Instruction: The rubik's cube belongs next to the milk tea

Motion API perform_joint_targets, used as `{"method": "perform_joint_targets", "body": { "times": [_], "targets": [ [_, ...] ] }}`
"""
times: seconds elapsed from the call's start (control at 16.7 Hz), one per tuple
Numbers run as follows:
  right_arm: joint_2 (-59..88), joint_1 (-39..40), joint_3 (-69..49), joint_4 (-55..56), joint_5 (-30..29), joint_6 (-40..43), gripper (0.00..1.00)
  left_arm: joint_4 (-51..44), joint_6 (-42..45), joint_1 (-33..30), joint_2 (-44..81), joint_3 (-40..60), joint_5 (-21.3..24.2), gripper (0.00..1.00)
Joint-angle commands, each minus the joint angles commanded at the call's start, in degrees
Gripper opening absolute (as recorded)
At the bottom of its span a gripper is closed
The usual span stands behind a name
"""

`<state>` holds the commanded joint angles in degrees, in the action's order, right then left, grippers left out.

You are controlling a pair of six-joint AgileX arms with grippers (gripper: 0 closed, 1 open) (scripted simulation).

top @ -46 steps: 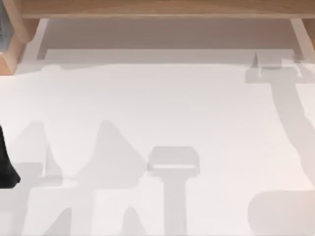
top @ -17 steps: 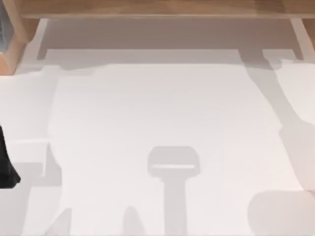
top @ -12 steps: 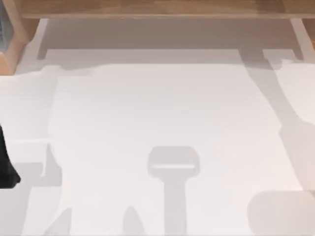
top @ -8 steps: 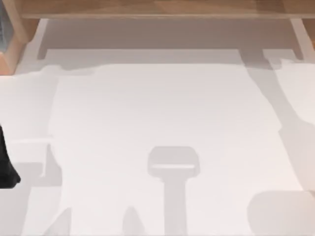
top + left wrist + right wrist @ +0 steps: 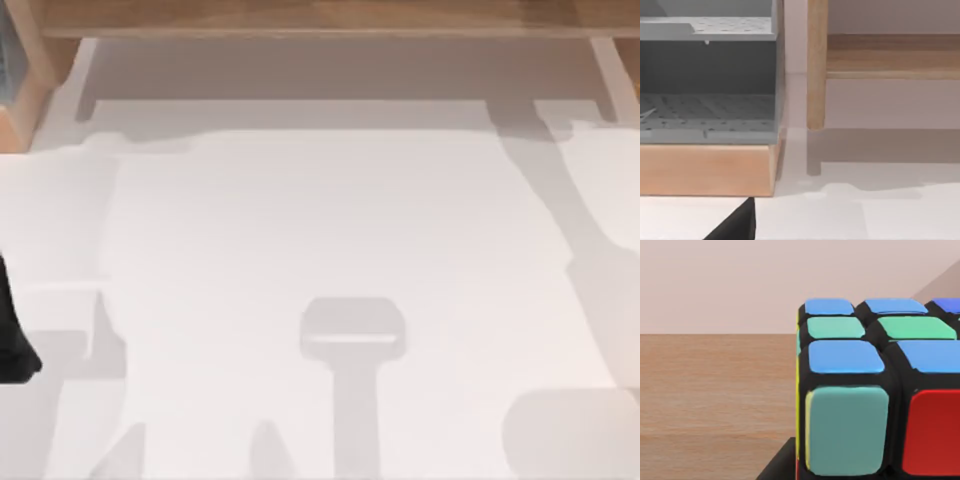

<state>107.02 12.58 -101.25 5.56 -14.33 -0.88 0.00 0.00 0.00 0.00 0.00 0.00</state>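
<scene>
Black-framed rubik's cube [image 5: 875, 390] close above a wooden surface [image 5: 715, 400], blue, green, red stickers showing, grip on it impossible to tell.

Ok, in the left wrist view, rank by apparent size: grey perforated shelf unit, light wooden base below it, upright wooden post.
1. grey perforated shelf unit
2. light wooden base
3. upright wooden post, possibly farther back, so true size unsure

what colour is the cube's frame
Black, between the stickers on the cube; clearest in the right wrist view.
</scene>
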Motion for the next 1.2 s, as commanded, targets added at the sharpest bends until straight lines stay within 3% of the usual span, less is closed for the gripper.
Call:
{"method": "perform_joint_targets", "body": {
  "times": [0.84,1.2],
  "targets": [
    [0.1,0.1,-2.7,-2.3,0.1,-0.2,0.0,0.0,0.0,0.0,0.0,0.0,0.0,1.0],
    [-6.1,2.6,-5.0,-7.8,-0.3,-5.0,0.0,0.0,0.0,0.0,0.0,0.0,0.0,1.0]
  ]
}}
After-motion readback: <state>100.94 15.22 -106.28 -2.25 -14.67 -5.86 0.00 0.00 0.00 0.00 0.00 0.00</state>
